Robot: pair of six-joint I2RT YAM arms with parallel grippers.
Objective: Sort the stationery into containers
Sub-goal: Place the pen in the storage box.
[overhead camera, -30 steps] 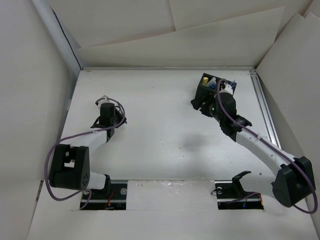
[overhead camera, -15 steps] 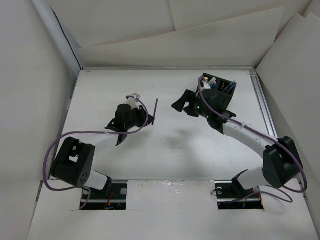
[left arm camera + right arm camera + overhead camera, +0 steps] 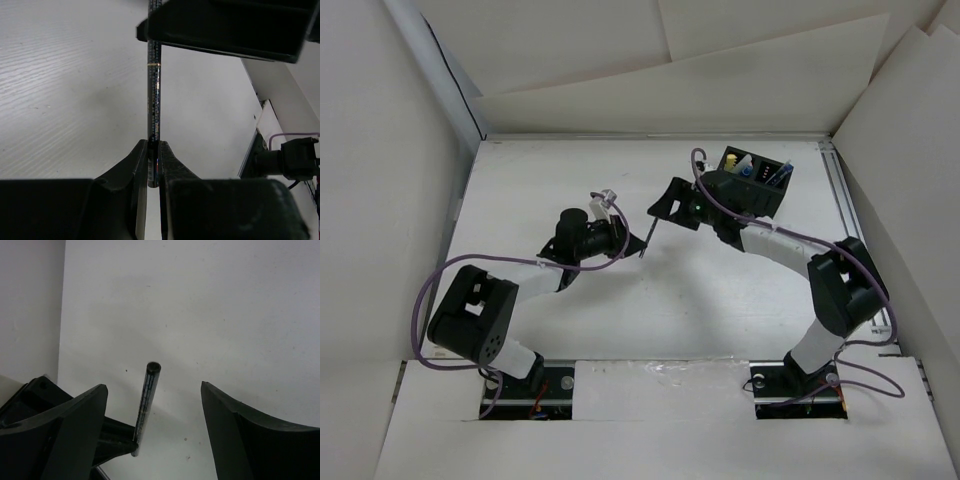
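Endwise, black pen [image 3: 153, 100] toward right pincer [image 3: 152, 386]

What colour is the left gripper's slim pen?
Slim pen: black, thin gold ring; left wrist view.

The left gripper [image 3: 632, 243] carried its slim black pen [image 3: 647, 238] toward three o'clock; the right gripper [image 3: 665, 206] swung toward nine o'clock, meeting it.

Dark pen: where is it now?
The dark pen is mid-table in the top view, clamped in the left gripper, its free end inside the open right gripper.
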